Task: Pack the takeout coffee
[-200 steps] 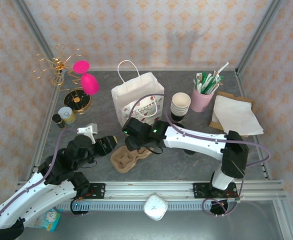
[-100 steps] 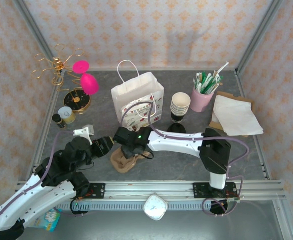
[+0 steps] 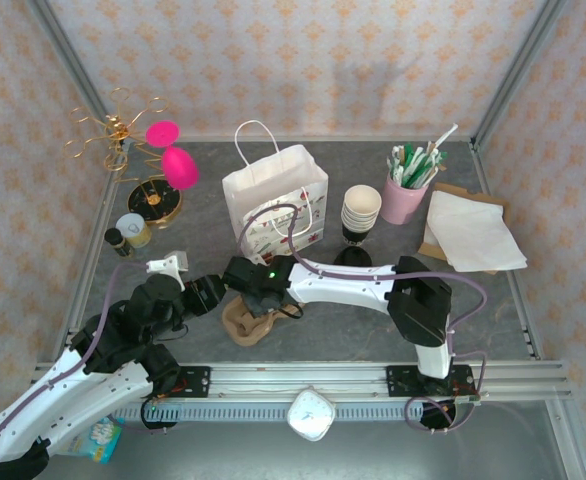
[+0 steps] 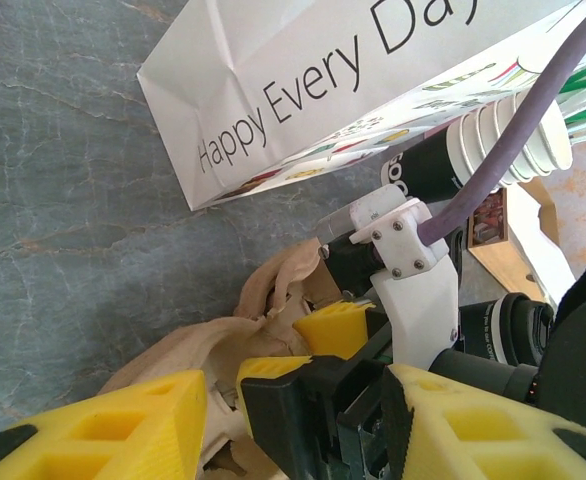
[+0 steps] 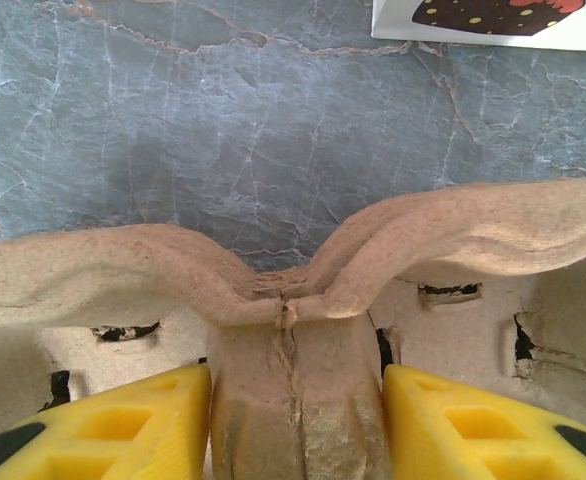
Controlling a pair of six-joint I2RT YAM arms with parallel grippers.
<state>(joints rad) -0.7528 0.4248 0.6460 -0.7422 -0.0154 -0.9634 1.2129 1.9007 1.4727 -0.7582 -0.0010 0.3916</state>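
Right wrist view: the pulp carrier is pinched at its ridge by the right gripper, a paper bag just beyond. The left gripper is seen half-spread alongside, grip unclear. The takeout coffee is to the right of the bag.

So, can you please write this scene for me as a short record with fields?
right claw: closed on the middle ridge of the pulp cup carrier
left claw: fingers apart beside the carrier, nothing clearly held
paper gift bag: upright, beyond the carrier
stack of lidless cups: right of the bag
pink cup of straws: right of the stack
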